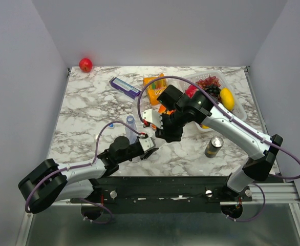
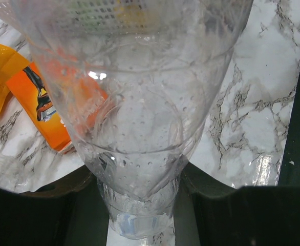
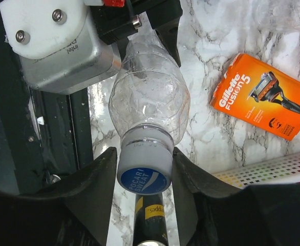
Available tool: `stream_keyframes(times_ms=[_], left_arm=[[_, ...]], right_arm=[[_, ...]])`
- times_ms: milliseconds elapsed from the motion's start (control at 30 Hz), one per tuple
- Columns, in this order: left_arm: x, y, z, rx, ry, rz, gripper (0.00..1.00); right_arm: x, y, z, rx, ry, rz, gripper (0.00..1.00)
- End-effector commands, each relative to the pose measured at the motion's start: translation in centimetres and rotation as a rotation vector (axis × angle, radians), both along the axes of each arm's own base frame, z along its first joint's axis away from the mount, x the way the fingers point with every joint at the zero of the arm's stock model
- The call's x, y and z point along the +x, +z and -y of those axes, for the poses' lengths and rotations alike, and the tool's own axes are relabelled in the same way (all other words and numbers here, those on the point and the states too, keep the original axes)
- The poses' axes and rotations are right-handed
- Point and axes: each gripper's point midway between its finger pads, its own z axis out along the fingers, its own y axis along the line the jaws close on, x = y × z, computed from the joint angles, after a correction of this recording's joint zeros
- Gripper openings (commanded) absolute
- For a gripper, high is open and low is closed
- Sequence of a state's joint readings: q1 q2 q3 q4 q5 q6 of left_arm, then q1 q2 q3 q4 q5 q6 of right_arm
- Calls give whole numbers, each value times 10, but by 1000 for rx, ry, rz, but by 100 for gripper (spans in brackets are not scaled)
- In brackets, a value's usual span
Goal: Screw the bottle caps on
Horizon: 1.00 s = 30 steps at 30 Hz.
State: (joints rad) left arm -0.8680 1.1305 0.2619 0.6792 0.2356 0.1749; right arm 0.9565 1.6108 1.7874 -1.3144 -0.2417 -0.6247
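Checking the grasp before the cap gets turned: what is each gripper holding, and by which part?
The left gripper clamps the bottle near its base. The right gripper flanks the cap; whether it grips cannot be told.

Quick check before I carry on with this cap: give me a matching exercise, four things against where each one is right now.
Things:
1. bottle
2. blue cap
3. drink can
4. red ball

Places:
A. by the table's far left corner
B. on the bottle's neck, between the right gripper's fingers
C. upright on the table beside the right arm
D. clamped in the left gripper

Pairs: 1-D, 2-B, 3-C, 4-A
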Motion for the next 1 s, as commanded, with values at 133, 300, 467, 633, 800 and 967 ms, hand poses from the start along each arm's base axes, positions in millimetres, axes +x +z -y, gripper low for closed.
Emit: stream_keyframes(times_ms=[133, 300, 467, 633, 800, 967], left_arm=[[2, 27, 12, -79, -25, 31, 0], [-5, 23, 13, -82, -51, -4, 0], [-22, 20, 18, -112, -122, -77, 0], [-36, 25, 28, -167, -191, -174, 0], [-37, 27, 31, -186, -198, -206, 0], [-37, 31, 34, -202, -210, -210, 0]], right_arm=[[-31, -3, 40, -159, -28, -107, 70], [-26, 6, 52, -145, -85, -70, 100], [-4, 32, 72, 27, -186, -69, 100], [0, 66, 48, 342, -58, 55, 100], [-21, 84, 23, 504, 97, 36, 100], [-22, 87, 1, 543, 129, -63, 100]])
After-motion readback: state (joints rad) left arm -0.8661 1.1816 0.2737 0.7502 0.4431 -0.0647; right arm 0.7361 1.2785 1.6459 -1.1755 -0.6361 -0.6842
